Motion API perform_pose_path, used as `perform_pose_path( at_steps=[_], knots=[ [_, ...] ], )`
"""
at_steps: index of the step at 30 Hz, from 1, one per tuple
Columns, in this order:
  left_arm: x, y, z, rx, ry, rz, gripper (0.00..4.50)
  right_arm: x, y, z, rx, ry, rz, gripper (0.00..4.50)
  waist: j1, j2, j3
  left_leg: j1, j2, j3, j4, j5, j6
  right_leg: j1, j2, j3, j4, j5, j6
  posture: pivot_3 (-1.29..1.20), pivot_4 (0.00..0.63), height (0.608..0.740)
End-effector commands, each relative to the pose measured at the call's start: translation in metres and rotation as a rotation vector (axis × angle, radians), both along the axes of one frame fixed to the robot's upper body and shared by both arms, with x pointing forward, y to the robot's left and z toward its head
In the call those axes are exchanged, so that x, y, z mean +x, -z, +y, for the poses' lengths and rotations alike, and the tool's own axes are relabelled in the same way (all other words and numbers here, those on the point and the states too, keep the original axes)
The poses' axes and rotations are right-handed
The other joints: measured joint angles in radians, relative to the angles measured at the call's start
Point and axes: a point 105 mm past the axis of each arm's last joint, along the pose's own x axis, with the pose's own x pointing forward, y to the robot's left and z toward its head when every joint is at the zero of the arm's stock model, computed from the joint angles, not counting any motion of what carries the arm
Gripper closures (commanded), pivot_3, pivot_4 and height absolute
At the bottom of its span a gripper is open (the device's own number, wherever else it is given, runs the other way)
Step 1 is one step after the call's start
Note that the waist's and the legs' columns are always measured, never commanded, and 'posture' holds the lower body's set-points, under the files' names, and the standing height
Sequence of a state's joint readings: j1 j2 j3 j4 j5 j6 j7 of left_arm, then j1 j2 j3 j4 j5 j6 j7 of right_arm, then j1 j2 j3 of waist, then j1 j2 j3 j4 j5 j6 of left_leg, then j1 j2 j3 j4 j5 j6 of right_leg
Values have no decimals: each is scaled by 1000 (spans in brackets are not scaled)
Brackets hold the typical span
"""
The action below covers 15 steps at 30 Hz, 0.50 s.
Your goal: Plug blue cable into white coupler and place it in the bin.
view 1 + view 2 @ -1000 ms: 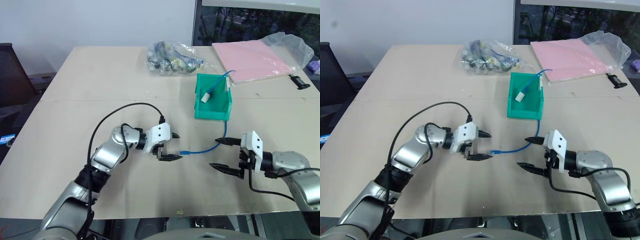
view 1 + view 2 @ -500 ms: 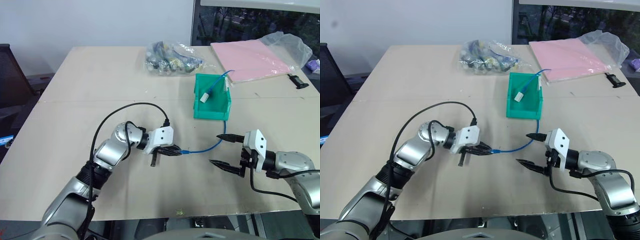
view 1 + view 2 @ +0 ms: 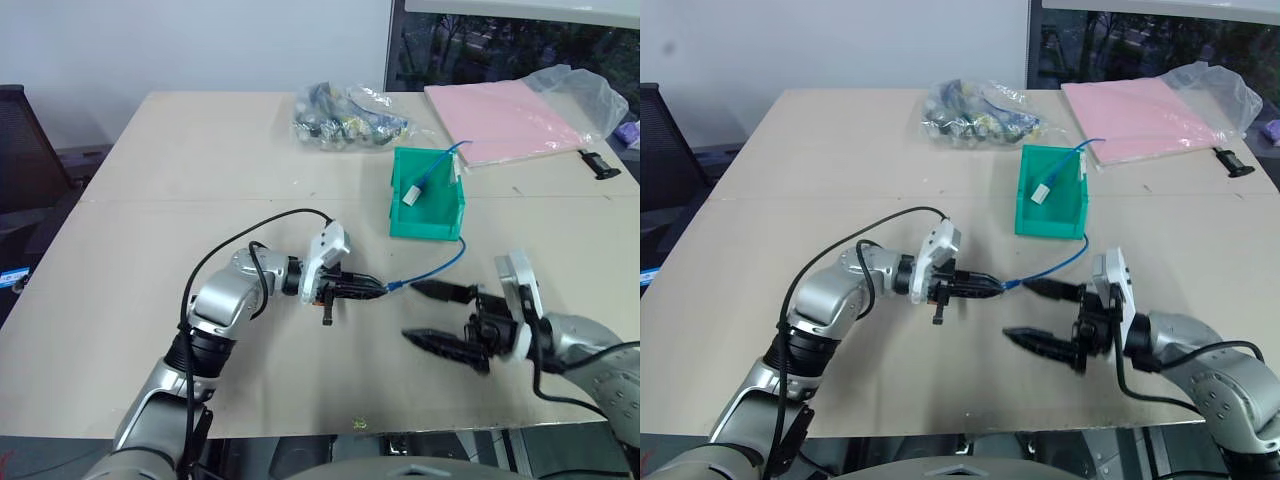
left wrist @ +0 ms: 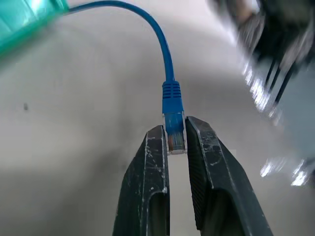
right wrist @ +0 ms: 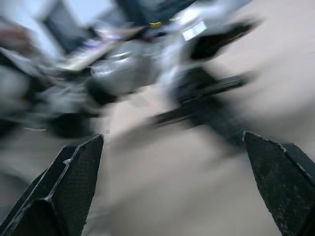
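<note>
The blue cable (image 3: 445,262) runs out of the green bin (image 3: 428,222), over its back right rim and down toward the table's middle. Its clear plug (image 4: 174,135) is pinched between the fingers of my left gripper (image 3: 378,289), which is shut on it and holds it just above the table, pointing right. The white coupler (image 3: 410,197) lies inside the bin, on the cable's far end. My right gripper (image 3: 421,314) hovers open a little to the right of the plug, pointing left at it, with nothing between its fingers (image 5: 74,182).
A clear bag of parts (image 3: 345,115) lies at the back, behind the bin. A pink sheet under clear plastic (image 3: 505,120) and a small black object (image 3: 598,163) sit at the back right. A dark chair (image 3: 20,150) stands off the table's left edge.
My left gripper has shut on the cable's plug, lifted it off the table and rolled. My right gripper stayed open, rose, rolled and came left toward the plug.
</note>
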State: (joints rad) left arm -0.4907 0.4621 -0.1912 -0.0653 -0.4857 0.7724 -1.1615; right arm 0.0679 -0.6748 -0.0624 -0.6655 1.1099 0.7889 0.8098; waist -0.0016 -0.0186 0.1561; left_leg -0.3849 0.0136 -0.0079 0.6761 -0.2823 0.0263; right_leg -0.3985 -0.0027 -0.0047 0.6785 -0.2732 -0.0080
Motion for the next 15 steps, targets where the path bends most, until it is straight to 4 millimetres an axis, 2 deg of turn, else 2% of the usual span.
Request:
perform_pose_path(
  at_steps=[1, 6, 15],
  knots=[
    [-2, -18, -7, -127, -33, 94, 4366, 3, -4, 5, 13, 32, 1, 0, -1, 0, 0, 1, 0, 0, 0, 0, 0, 1, 0, 0, 0, 0, 1, 0, 150, 740],
    [-11, -38, -8, -287, -23, 213, 4366, 34, -1, -3, 72, 212, 0, 0, -5, -1, 0, 2, 0, 0, 1, 0, 0, 2, 1, 0, 1, 0, 1, 0, 150, 740],
    [-17, -42, -7, -327, -10, 254, 4366, 45, -21, 5, 236, 244, 17, 0, -6, -1, 0, 2, 0, 0, 1, 0, 0, 2, 0, 1, 0, 0, 1, 0, 150, 740]
  ],
)
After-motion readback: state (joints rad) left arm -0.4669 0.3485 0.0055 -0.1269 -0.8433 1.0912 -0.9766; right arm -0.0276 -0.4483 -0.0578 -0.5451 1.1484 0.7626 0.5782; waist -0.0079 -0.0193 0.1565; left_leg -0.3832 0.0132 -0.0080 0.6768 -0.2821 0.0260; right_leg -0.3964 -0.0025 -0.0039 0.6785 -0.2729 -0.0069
